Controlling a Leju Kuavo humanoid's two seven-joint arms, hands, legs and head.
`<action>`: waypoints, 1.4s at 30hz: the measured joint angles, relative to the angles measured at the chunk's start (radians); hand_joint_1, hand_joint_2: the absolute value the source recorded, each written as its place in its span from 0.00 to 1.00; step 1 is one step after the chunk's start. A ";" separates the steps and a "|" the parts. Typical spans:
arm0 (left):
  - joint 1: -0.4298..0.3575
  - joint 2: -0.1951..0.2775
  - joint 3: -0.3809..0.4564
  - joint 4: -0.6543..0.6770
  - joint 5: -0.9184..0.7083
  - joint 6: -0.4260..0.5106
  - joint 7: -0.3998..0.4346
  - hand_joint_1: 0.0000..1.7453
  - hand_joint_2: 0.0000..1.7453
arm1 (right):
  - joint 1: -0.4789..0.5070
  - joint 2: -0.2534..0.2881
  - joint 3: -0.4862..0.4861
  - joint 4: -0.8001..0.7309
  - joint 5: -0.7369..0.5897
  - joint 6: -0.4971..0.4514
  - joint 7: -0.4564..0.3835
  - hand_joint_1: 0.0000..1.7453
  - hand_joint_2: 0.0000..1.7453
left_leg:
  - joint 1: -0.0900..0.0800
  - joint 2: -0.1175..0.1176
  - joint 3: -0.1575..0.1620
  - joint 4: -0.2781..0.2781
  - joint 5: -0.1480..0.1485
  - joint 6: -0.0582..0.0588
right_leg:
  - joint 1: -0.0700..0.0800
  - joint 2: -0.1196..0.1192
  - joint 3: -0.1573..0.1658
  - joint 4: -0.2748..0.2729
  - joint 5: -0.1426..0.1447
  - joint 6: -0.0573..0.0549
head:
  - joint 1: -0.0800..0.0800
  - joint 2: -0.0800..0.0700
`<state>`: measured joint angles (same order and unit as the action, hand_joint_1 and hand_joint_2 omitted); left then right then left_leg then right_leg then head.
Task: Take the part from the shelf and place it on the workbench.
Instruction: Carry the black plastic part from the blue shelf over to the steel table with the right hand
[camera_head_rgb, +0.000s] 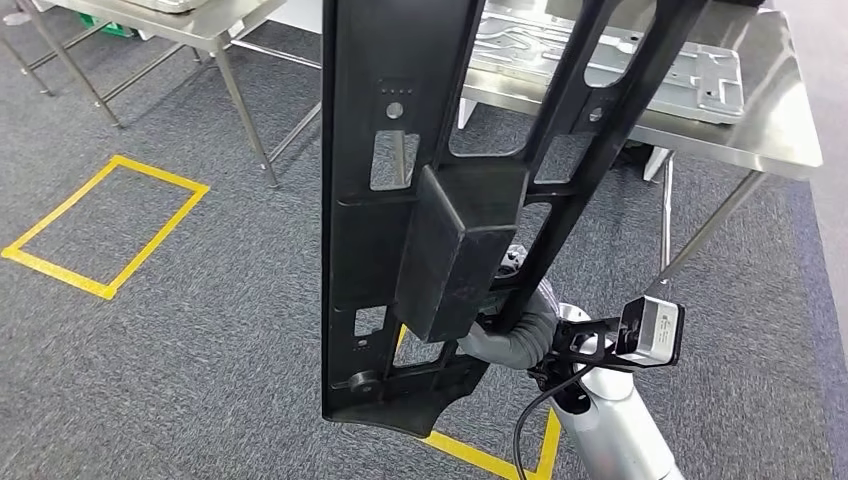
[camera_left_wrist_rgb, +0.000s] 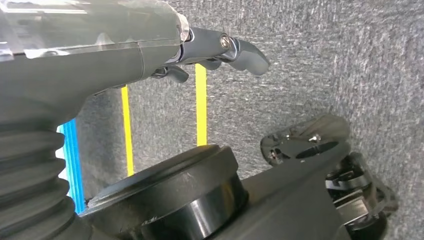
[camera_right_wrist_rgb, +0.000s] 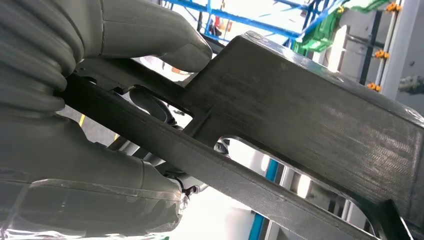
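A long black plastic part (camera_head_rgb: 440, 200) with cut-out slots and a boxy block at its middle stands upright close in front of me. My right hand (camera_head_rgb: 522, 318) grips it from behind near its lower end. In the right wrist view the grey thumb (camera_right_wrist_rgb: 165, 40) presses on one bar of the part (camera_right_wrist_rgb: 300, 105) and the palm wraps it from the other side. The steel workbench (camera_head_rgb: 765, 140) stands ahead to the right, behind the part's upper end. My left hand (camera_left_wrist_rgb: 220, 50) hangs over the grey carpet with its fingers loosely extended and holds nothing.
A flat silver metal plate (camera_head_rgb: 650, 60) lies on the workbench. A second steel table (camera_head_rgb: 205, 30) stands at the back left. A yellow tape square (camera_head_rgb: 105, 225) marks the carpet on the left, and more yellow tape (camera_head_rgb: 490, 462) lies near my feet.
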<state>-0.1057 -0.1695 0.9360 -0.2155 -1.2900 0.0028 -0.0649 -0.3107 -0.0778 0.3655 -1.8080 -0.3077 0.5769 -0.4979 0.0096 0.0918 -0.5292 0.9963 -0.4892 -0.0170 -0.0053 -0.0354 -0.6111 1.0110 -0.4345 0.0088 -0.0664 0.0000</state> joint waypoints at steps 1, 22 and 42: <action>0.000 0.000 0.000 0.000 -0.001 0.000 0.001 0.00 1.00 | 0.000 0.000 0.000 0.000 -0.001 0.000 0.001 0.98 1.00 | 0.002 -0.005 0.002 0.006 -0.007 -0.006 | -0.002 0.009 0.003 -0.003 0.000 -0.006 | 0.000 0.000; -0.007 0.003 -0.001 0.000 -0.009 0.001 -0.004 0.00 1.00 | -0.002 0.009 -0.003 0.005 -0.004 -0.003 0.014 0.98 1.00 | 0.009 -0.069 -0.016 -0.005 0.021 0.039 | -0.009 0.046 -0.145 0.276 -0.114 0.029 | 0.000 0.000; -0.004 0.004 0.000 0.000 -0.002 0.004 -0.003 0.00 1.00 | -0.022 0.014 -0.005 0.012 -0.012 -0.004 0.024 0.98 1.00 | 0.005 -0.091 -0.048 0.072 0.000 0.003 | 0.000 0.053 0.008 -0.002 0.003 -0.018 | 0.000 0.000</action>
<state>-0.1098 -0.1654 0.9363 -0.2155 -1.2924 0.0063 -0.0678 -0.3322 -0.0633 0.3600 -1.7960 -0.3197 0.5726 -0.4738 0.0148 0.0013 -0.5770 1.0686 -0.4887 -0.0135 -0.0054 0.0172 -0.6031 1.0095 -0.4317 -0.0091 -0.0663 0.0000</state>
